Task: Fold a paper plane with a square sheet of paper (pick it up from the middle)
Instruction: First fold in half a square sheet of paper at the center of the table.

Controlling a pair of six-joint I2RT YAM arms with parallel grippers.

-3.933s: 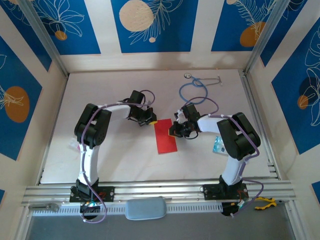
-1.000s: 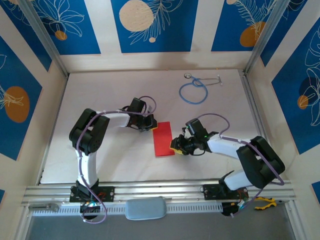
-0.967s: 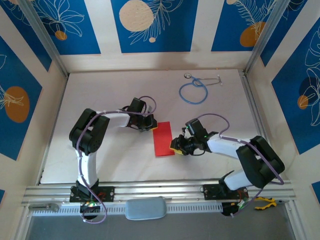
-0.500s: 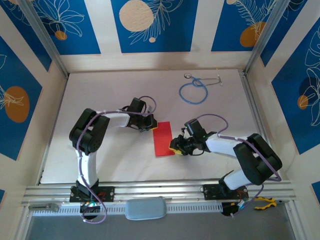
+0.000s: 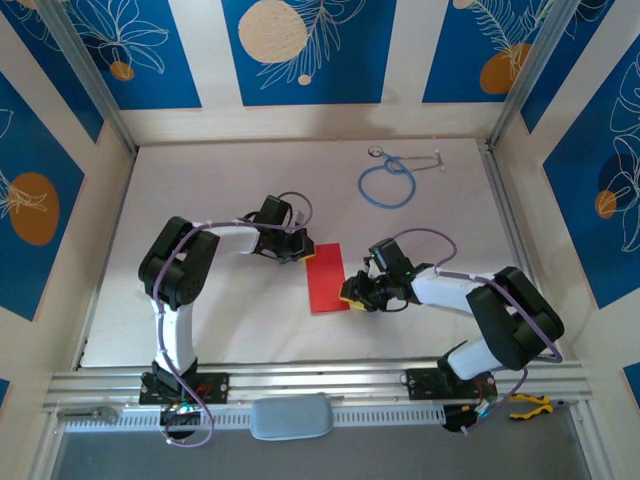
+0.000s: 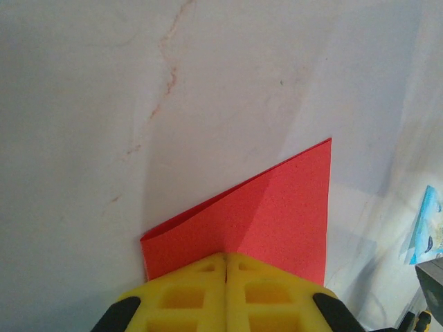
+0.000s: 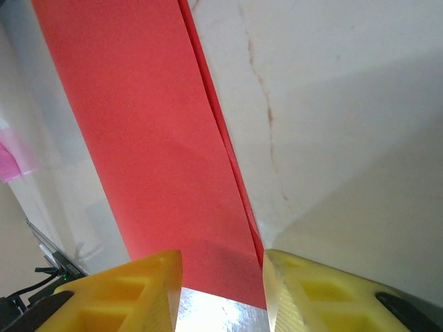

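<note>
pinching red paper (image 6: 277, 207) at corner, left claw (image 6: 225, 266)

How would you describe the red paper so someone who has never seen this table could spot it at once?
On the white table, look to the middle, where the left gripper and right gripper face each other. Between them lies a bright red sheet of paper folded into a narrow rectangle. A solid red patch, it differs from the blue stethoscope, a thin looped tube farther back.
</note>
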